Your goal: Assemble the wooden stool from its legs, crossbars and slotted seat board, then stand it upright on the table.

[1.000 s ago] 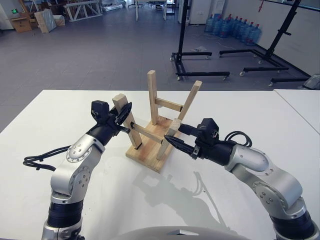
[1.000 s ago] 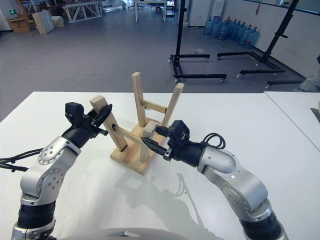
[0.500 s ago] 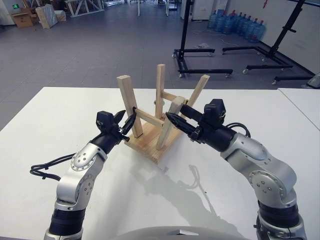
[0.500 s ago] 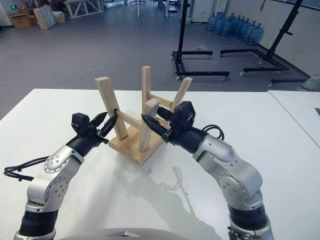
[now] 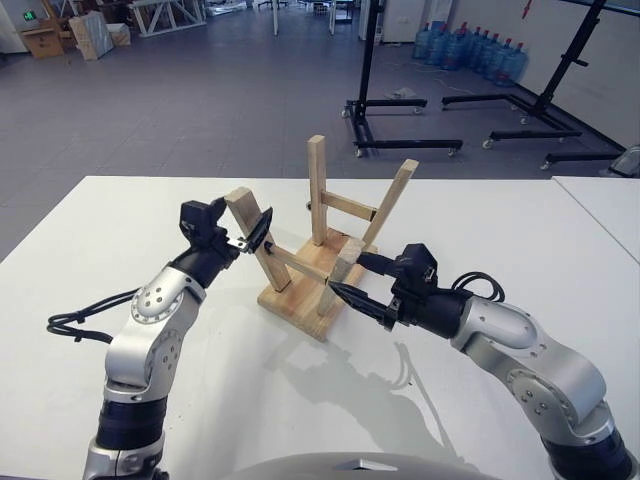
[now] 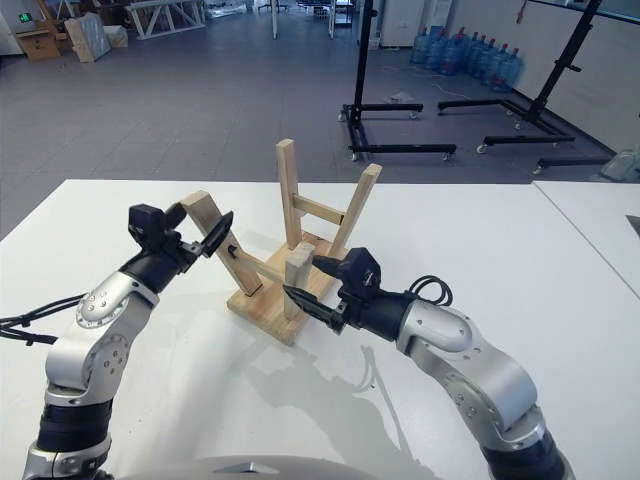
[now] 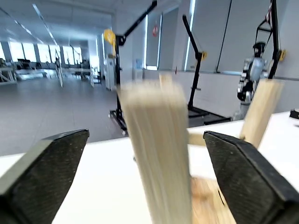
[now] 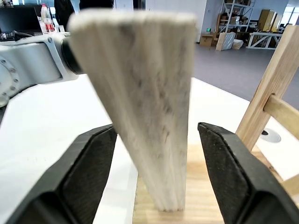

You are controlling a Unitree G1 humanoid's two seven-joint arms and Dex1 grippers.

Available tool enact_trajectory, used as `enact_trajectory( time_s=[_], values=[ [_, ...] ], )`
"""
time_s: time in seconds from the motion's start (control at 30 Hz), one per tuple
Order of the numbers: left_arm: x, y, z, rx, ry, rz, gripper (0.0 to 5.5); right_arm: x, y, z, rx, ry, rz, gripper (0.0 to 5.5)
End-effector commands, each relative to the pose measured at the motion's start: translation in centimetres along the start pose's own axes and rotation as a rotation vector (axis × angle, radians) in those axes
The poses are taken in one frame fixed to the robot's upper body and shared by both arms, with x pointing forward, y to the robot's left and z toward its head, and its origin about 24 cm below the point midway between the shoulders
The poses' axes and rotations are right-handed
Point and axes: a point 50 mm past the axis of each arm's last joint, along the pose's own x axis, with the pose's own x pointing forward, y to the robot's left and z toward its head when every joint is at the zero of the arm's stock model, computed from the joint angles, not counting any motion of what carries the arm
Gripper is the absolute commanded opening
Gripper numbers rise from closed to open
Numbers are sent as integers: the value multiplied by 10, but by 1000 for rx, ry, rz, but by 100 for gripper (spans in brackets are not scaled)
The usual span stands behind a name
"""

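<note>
The seat board (image 5: 300, 305) lies flat on the bench (image 5: 480, 220), four legs rising from it, the left pincer (image 5: 255, 232) straddling the leg (image 5: 268, 262) at its left and the right pincer (image 5: 350, 277) straddling the leg (image 5: 343, 262) at its near right.

Stool leg (image 7: 156, 154) blurred, one end beyond picture edge.
</note>
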Motion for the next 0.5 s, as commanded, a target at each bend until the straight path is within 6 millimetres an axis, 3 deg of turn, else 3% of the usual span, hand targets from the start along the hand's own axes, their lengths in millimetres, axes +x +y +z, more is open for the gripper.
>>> enact_trajectory(
  time_s=[0.03, 0.17, 0.27, 0.37, 0.4, 0.43, 0.47, 0.5],
  values=[
    [18, 5, 53, -9, -168, 4, 488, -3, -4, 43, 77, -220, 22, 311],
    [30, 4, 134, -108, -427, -48, 488, -11, -8, 110, 99, -487, 60, 311],
    [41, 8, 174, -186, -560, -49, 488, -1, -8, 145, 35, -592, 59, 311],
    [56, -6, 199, -191, -630, -122, 488, 11, 2, 187, 19, -778, 82, 311],
    [61, -12, 193, -177, -599, -161, 488, 13, 7, 193, 45, -812, 104, 311],
    [64, -18, 172, -160, -505, -201, 488, 19, 10, 183, 100, -771, 129, 311],
    [71, -22, 129, -144, -324, -228, 488, 33, 9, 145, 166, -588, 116, 311],
    [74, -24, 76, -132, -121, -227, 488, 44, 5, 88, 232, -337, 88, 311]
  ],
)
